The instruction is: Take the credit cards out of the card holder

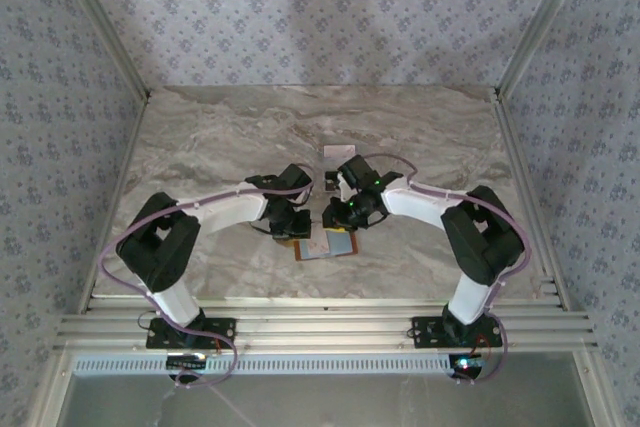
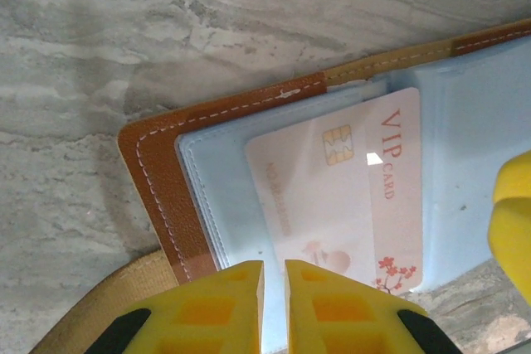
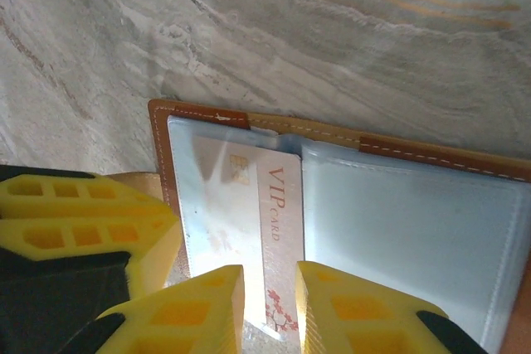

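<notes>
one wallet [image 1: 325, 244]: open flat on table [image 1: 230, 137], near centre
card [image 2: 332, 196]: partly out of wallet's left sleeve
left gripper [image 2: 275, 288]: almost clenched, at wallet's edge
right gripper [image 3: 271, 296]: released, straddling card's end

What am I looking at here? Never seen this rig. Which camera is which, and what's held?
Two robot arms, the left arm and the right arm, are bolted at the near edge of a marble table. The wide picture comes from a fixed camera above and behind them. Each close-up comes from a camera on one wrist, and the yellow blocks are that gripper's fingers. An open brown card holder lies on the table, with a VIP card partly in its clear sleeve. The left gripper looks pinched shut on the holder's edge. The right gripper hovers slightly open over the card, apparently holding nothing. A small pale card lies loose farther back.
</notes>
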`<act>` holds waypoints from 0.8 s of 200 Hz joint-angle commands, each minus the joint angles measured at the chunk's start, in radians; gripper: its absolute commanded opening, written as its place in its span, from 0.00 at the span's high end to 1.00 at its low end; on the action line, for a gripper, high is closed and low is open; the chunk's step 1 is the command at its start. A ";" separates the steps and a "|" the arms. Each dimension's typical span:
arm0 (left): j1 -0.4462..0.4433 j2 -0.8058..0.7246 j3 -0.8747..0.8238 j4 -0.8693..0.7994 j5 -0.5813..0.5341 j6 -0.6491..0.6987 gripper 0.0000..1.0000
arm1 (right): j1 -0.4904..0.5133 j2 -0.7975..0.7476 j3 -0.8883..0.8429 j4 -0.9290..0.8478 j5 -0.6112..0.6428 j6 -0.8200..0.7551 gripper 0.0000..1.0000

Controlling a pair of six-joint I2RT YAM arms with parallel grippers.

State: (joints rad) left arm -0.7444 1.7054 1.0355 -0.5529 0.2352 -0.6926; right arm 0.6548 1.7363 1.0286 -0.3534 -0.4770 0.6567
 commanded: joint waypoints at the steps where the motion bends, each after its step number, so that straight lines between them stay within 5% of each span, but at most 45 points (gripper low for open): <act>1: -0.006 0.036 -0.013 -0.001 0.001 0.010 0.85 | -0.004 0.036 -0.013 0.029 -0.043 -0.019 0.75; 160: -0.004 0.088 -0.024 -0.045 -0.048 0.026 0.86 | -0.012 0.113 -0.059 0.116 -0.125 -0.018 0.77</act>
State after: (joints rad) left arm -0.7444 1.7432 1.0260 -0.5465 0.2276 -0.6811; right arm 0.6472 1.8126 0.9874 -0.2470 -0.5591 0.6537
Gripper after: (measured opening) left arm 0.141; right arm 0.233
